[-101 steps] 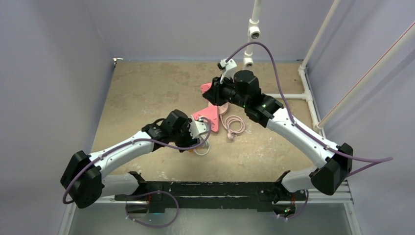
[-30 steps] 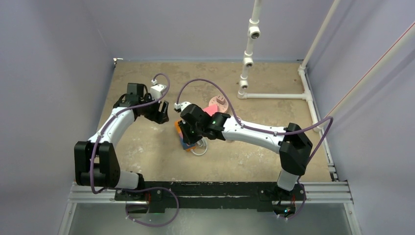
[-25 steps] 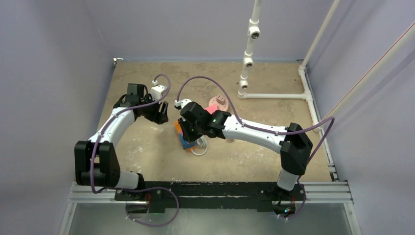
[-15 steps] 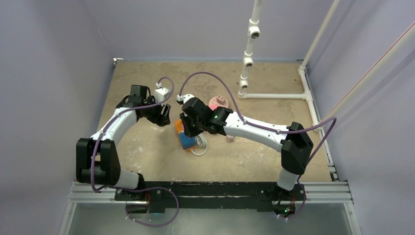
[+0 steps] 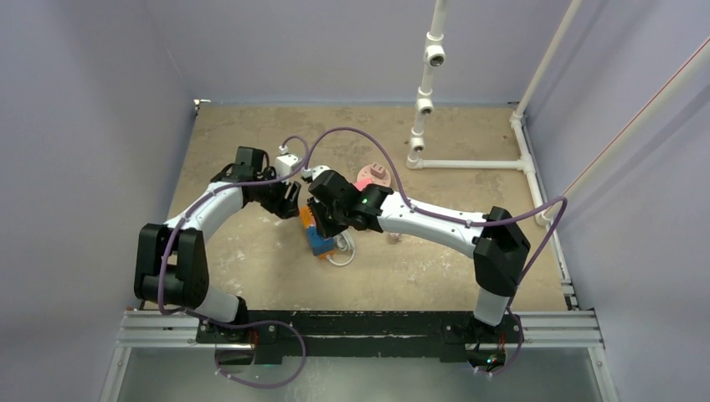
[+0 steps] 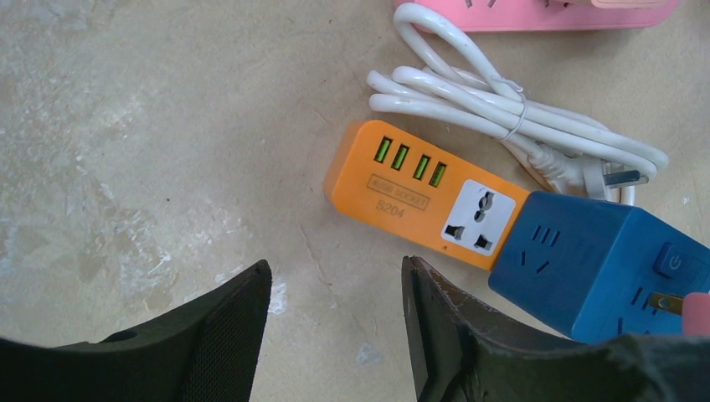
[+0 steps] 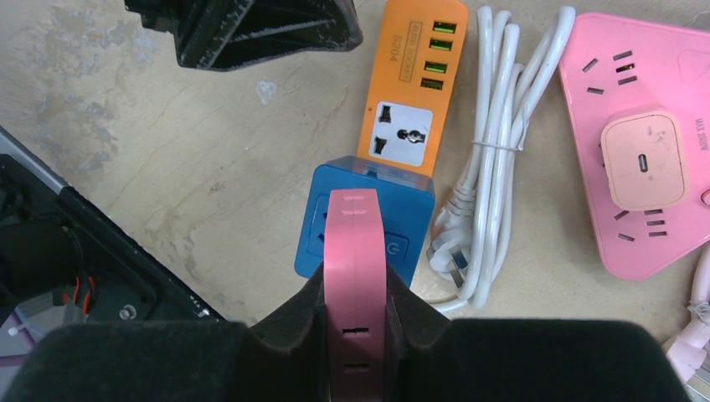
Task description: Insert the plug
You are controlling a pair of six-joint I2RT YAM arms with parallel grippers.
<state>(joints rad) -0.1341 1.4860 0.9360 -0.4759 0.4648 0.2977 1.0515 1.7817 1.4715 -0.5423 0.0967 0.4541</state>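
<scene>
My right gripper (image 7: 356,289) is shut on a flat pink plug (image 7: 356,251), which hangs right over the top face of a blue socket cube (image 7: 410,218). In the left wrist view, the plug's pink edge (image 6: 697,314) and a metal prong sit just at the blue cube (image 6: 586,260). The cube is joined to an orange power strip (image 6: 402,180) lying on the table. My left gripper (image 6: 335,276) is open and empty, just left of the strip's orange end. In the top view both grippers meet mid-table: left gripper (image 5: 289,199), right gripper (image 5: 322,219).
A tied white cable coil (image 7: 490,151) lies beside the orange strip. A pink triangular power strip (image 7: 645,84) with a pink adapter (image 7: 645,159) sits beyond it. White pipes (image 5: 427,84) stand at the back right, and the frame rail (image 5: 360,322) runs along the near edge.
My left arm has swung left and toward the back, and its jaws have narrowed a little. The right gripper has come well down with the pink plug, to over the blue cube.
</scene>
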